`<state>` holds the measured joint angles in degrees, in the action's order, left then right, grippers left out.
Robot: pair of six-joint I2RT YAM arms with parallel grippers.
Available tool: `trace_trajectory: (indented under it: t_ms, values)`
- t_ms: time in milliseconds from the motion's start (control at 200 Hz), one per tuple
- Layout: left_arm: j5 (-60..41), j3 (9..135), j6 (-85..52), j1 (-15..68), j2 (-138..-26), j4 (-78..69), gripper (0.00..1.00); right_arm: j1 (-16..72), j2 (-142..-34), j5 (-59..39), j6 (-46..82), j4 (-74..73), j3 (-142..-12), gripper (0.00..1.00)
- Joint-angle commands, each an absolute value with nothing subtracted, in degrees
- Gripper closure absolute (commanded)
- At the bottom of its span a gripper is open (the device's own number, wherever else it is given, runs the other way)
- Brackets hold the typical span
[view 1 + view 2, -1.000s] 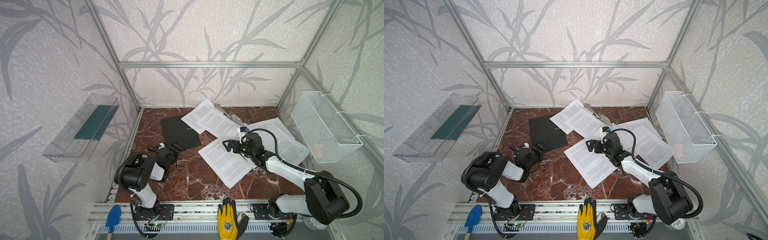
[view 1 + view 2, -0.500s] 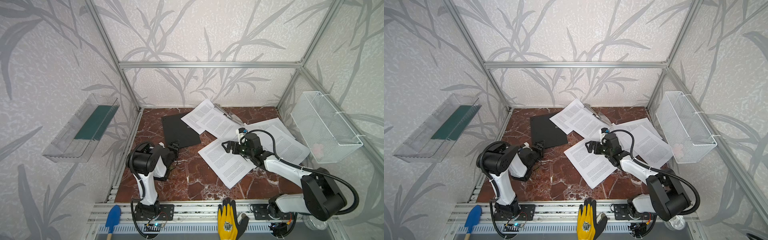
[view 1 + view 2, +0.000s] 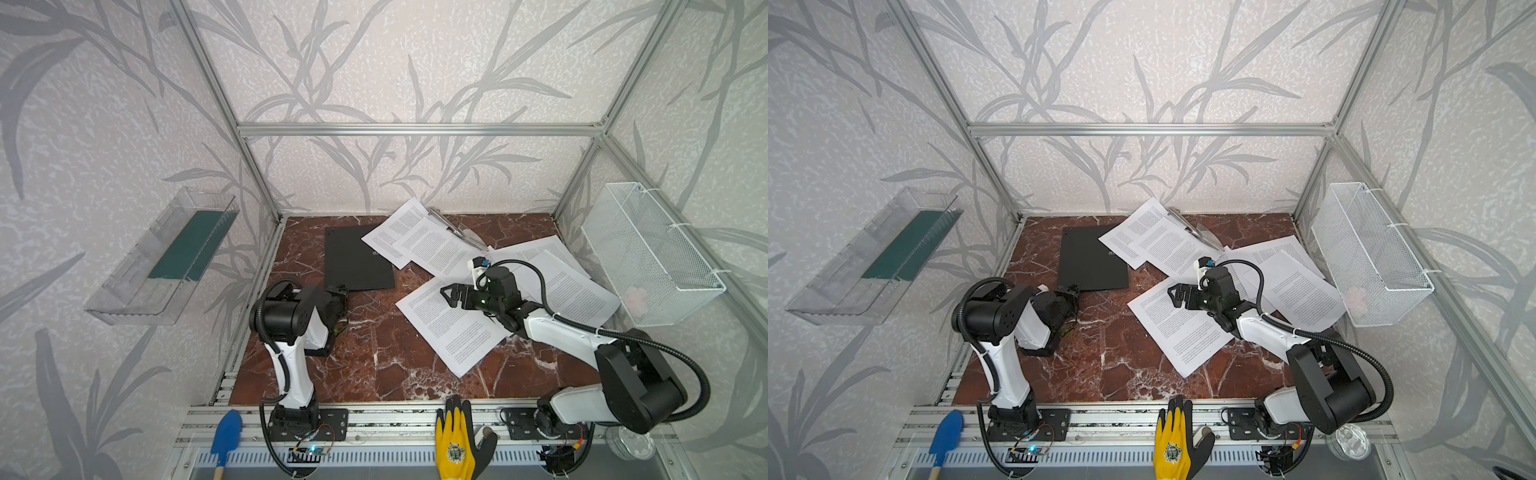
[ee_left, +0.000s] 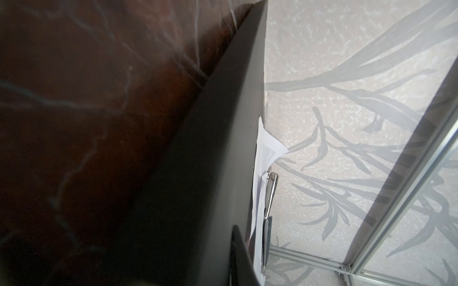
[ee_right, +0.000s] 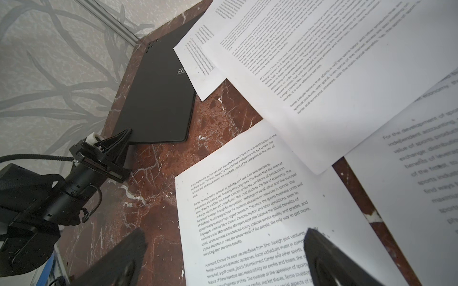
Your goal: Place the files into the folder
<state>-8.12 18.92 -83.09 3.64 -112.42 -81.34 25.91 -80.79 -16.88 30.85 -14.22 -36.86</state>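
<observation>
The black folder (image 3: 357, 262) (image 3: 1090, 262) lies flat at the back left of the marble floor. My left gripper (image 3: 341, 289) (image 3: 1071, 289) (image 5: 121, 138) is shut on its near left corner. In the left wrist view the folder (image 4: 210, 148) runs along one dark finger (image 4: 239, 250). Several files lie spread out. Two sheets (image 3: 415, 241) overlap the folder's right edge under a metal clip (image 3: 457, 230) (image 4: 270, 195). One sheet (image 3: 449, 328) (image 5: 247, 210) lies in the middle and others (image 3: 569, 286) lie to the right. My right gripper (image 3: 449, 293) (image 3: 1173, 295) (image 5: 223, 237) hovers open over the middle sheet's far left corner, holding nothing.
A white wire basket (image 3: 652, 257) hangs on the right wall. A clear tray (image 3: 124, 307) holding a dark green panel (image 3: 191, 245) hangs on the left wall. A yellow glove (image 3: 457, 444) and a blue scoop (image 3: 226, 432) lie on the front rail.
My left gripper has shut on the folder's near corner and that arm's elbow has risen. The folder has turned a little. The right gripper has edged slightly left, still open.
</observation>
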Motion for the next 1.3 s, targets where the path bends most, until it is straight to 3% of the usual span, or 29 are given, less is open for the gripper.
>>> trace_trajectory:
  t_ms: [0,260,460,715,1050,1295]
  values:
    - [-11.2,15.6,-82.1,2.6,-109.6,-79.1,1.00,27.0,-82.0,-15.9,28.6,-12.3,-39.6,0.01]
    - [-17.8,9.3,-83.6,1.8,-106.6,-81.0,1.00,32.0,-85.8,-13.9,26.0,-5.5,-46.9,0.00]
    - [-20.0,6.5,-85.9,1.8,-97.3,-79.9,1.00,36.6,-92.1,-14.3,29.0,-5.0,-53.1,0.00]
    - [-22.3,4.1,-83.5,1.9,-78.2,-64.4,1.00,39.5,-100.8,-17.1,33.6,-4.4,-60.7,0.01]
    - [-15.2,8.9,-75.3,2.7,-37.9,-13.6,1.00,42.1,-106.2,-19.4,38.6,-7.5,-65.4,0.01]
    - [-17.7,6.2,-77.3,3.2,-39.3,-19.5,1.00,43.1,-107.7,-22.4,43.4,-13.2,-65.3,0.01]
